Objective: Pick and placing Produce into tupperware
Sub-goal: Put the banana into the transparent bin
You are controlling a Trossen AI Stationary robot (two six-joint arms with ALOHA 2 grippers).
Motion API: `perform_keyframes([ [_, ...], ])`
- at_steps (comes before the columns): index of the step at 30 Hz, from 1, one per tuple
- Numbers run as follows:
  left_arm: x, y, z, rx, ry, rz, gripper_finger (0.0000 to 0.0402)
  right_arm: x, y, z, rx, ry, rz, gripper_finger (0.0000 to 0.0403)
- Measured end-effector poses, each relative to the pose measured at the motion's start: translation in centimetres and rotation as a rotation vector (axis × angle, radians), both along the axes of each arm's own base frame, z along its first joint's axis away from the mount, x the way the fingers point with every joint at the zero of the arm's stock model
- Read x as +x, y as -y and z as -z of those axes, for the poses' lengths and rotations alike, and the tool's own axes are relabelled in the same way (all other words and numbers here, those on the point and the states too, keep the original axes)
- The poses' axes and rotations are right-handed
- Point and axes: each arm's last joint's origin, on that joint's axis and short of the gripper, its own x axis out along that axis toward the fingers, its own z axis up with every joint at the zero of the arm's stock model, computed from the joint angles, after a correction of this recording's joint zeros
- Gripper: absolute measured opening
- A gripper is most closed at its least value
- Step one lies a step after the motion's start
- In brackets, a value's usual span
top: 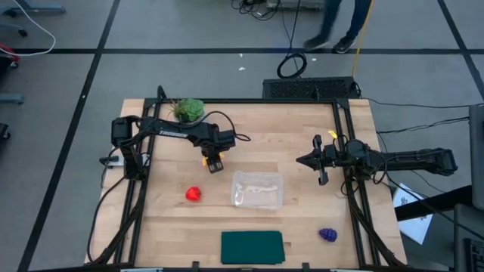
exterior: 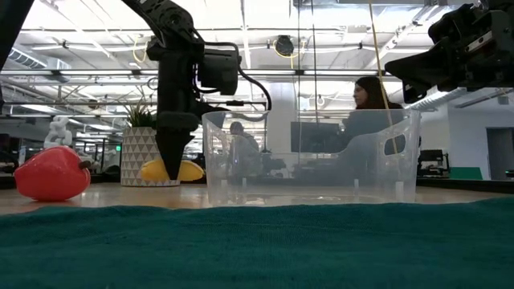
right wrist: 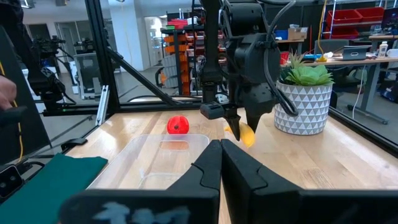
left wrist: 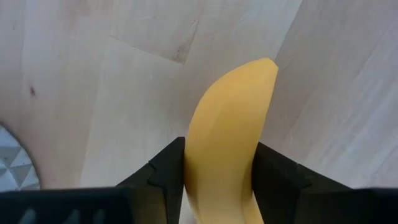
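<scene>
Left end effector low over the wooden surface left of centre in the high view, fingers closed against both sides of the yellow banana, which is held just above the wood. Same grip visible in the low view, banana at the fingertips just in front of the white patterned plant pot. White lettering on the left arm's upper link in the high view, too small to read for certain.

Right end effector at right of centre in the high view, raised above the surface, fingers pressed together with nothing between them.

Clear container just below centre in the high view, on the wood, nothing in it. Red round fruit to its left, apart from it. Purple grape bunch at lower right, well apart from the container. Dark green mat at the bottom edge, below the container. Green plant at the upper left corner of the surface.

Person seen beyond the container in the low view.
</scene>
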Motion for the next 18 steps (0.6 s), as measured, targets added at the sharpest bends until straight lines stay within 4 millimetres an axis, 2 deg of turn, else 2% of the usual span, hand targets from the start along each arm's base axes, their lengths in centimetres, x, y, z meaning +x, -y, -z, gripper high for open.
perform_keyframes([
  [5, -0.5, 0.1, -1.3, 0.003, 0.018, 0.000, 0.0152, 0.0, 0.0, 0.0, 0.000, 0.000, 0.000, 0.0000],
  [18, -2.6, 0.6, -6.3, 0.029, 0.157, -0.018, 0.0152, 0.0, 0.0, -0.1, -0.001, 0.009, 0.000, 0.0000],
])
